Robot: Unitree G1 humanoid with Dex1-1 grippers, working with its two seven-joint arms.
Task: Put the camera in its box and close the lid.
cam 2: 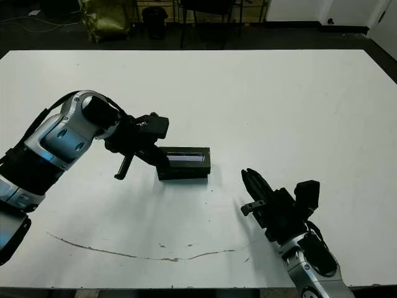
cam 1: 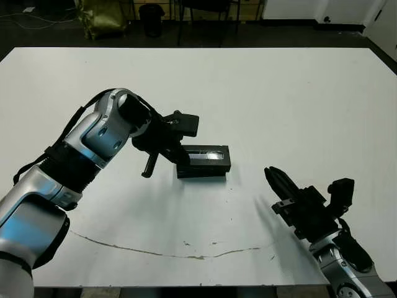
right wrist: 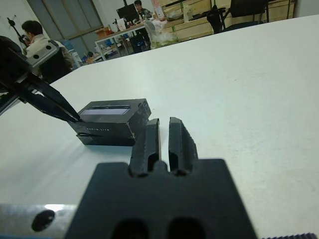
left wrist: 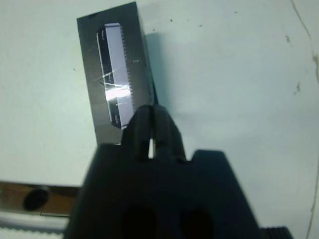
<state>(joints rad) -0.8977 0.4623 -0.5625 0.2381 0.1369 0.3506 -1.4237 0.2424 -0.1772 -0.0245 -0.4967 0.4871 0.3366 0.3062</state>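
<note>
On the left, my left gripper point(cam 1: 180, 158) reaches down to the near-left end of the lid point(cam 1: 205, 155), its fingers drawn together with only a sliver between them and nothing clamped in them. From the head views the tips look to be touching or just over the lid's left edge; I cannot tell whether they actually press on it.

The lid sits on the box point(cam 1: 201, 174) near the middle of the table point(cam 1: 279, 99), and the stack looks closed or close to it. In the right wrist view a thin line shows between cover and tray along the lower front face, so I judge the lid may not be fully seated at the end near my fingers. The camera is not visible anywhere; I take it to be inside.

The risk here is pressing on one end only: that could tip the far end of the lid up, or skid the whole box across the smooth table, since nothing braces it on the right.

The lid is flat matte black with a long glossy pale strip that throws back a bright glare in the left wrist view.

On the right, my right gripper point(cam 1: 277, 181) hovers well apart from the box, fingers nearly together and empty.
</note>
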